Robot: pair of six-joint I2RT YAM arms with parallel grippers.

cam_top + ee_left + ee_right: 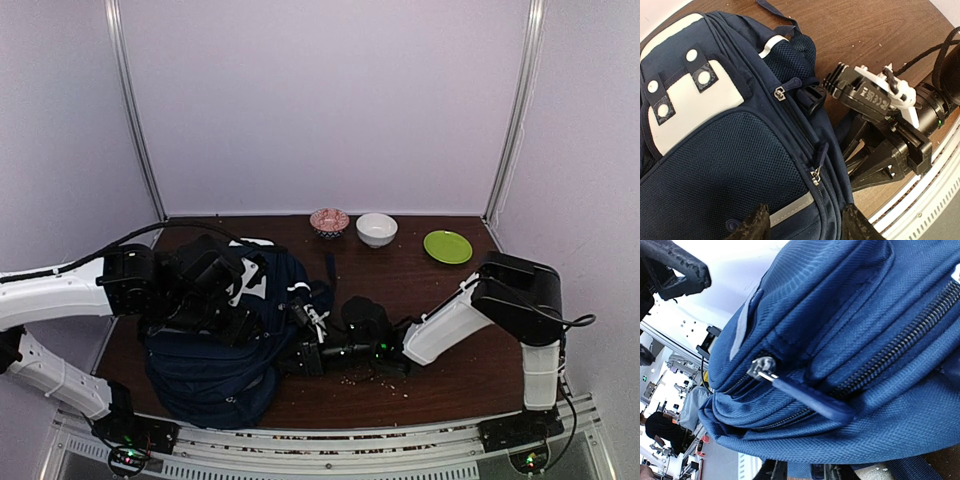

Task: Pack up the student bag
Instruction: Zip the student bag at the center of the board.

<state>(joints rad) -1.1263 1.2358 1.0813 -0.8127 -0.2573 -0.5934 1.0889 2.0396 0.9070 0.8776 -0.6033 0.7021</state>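
Overall, the student bag (215,375) lies slumped on the near-left part of the brown wooden tabletop (450,300), close to the near and left edges, with its front pocket facing up. Woven navy fabric forms the shell. A smooth white patch (685,100) with round studs, a dark mesh panel (730,165) and a pale reflective strip (790,207) mark the front. Judged from its sagging folds, the bag is soft and probably nearly empty, so it would collapse and slide rather than stand if pushed. Firm holds are the metal slider (762,367) with its flat fabric pull tab (810,399) beside the coiled zipper teeth (900,347), or a strap. The left gripper (805,227) hovers over the front pocket with its fingers well apart and nothing held. The right gripper (308,345) sits against the bag's right side, just beside the zipper, and its jaws are partly apart. A patterned bowl (329,221), a white bowl (376,229) and a green plate (447,246) stand along the far edge, well apart from the bag.
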